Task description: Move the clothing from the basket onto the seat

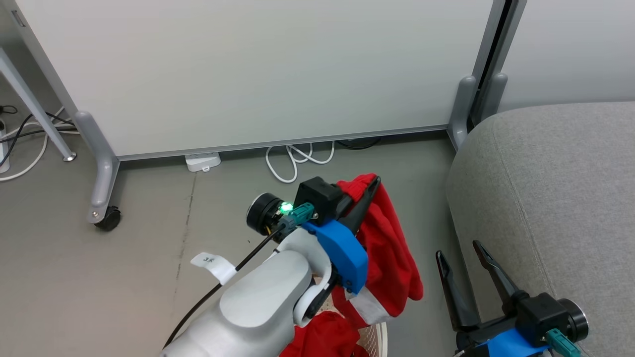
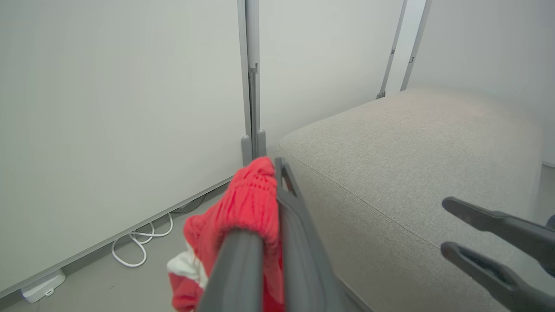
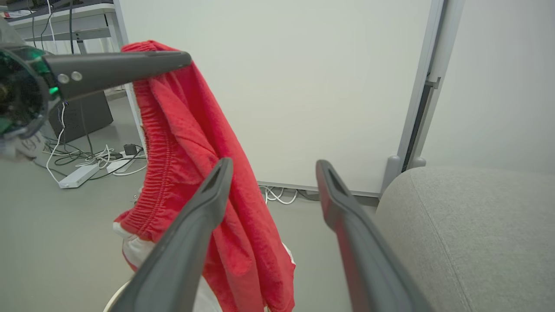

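Observation:
My left gripper (image 1: pixel 371 184) is shut on a piece of red clothing (image 1: pixel 392 248) with white trim, which hangs down from the fingertips above the floor. The left wrist view has the fabric (image 2: pixel 251 195) bunched between the closed fingers (image 2: pixel 295 208). Below it, at the bottom edge, is a bit of the cream basket (image 1: pixel 378 336) with more red clothing (image 1: pixel 327 337) inside. The light grey seat (image 1: pixel 545 198) lies to the right, apart from the hanging garment. My right gripper (image 1: pixel 459 252) stands open beside the seat's edge with nothing between its fingers (image 3: pixel 204 203).
A white partition panel (image 1: pixel 258 74) on grey wheeled feet (image 1: pixel 106 215) stands behind. White cables (image 1: pixel 297 161) and a power strip (image 1: pixel 203 161) lie on the floor at its base. A desk leg (image 1: pixel 34 109) is at far left. Bare grey floor spreads to the left.

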Available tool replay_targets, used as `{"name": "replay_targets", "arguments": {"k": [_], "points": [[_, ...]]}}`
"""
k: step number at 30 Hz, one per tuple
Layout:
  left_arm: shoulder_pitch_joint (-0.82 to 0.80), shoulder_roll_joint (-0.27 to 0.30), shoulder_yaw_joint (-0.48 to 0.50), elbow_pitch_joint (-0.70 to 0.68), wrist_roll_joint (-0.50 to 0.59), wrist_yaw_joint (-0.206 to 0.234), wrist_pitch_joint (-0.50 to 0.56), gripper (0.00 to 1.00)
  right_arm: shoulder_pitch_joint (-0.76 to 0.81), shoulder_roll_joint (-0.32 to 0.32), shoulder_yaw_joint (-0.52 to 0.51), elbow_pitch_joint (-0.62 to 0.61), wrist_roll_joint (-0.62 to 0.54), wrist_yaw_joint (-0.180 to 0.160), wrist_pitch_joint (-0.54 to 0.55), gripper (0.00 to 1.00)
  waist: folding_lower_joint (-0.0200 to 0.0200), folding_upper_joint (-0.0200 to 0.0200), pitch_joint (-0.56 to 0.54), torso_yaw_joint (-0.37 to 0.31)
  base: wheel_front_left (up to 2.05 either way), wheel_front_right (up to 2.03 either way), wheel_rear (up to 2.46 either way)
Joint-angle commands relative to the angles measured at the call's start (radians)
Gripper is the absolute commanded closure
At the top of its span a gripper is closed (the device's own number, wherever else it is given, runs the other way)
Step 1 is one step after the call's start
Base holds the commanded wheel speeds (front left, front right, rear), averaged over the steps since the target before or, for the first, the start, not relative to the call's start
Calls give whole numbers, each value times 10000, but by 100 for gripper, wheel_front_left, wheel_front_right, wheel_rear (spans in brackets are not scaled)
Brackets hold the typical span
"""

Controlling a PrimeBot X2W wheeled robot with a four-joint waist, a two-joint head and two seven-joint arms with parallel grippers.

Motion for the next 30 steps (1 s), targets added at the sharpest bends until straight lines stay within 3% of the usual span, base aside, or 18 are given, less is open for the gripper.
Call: {"name": "replay_targets", "arguments": {"k": [1, 14, 30], "points": [[-286, 11, -194, -102, -177, 108, 84, 100, 93, -29, 27, 4, -18, 5, 19, 0, 0, 0, -33, 16, 0, 0, 0], [-1134, 10, -1381, -547, -1299, 528, 341, 100, 241, -29, 93, -36, -48, 5, 207, 0, 0, 0, -197, 157, 0, 0, 0], [-1742, 10, -2149, -599, -2194, 789, 99, 100, 281, -29, 219, 42, 37, 5, 295, 0, 0, 0, -222, 256, 0, 0, 0]]}}
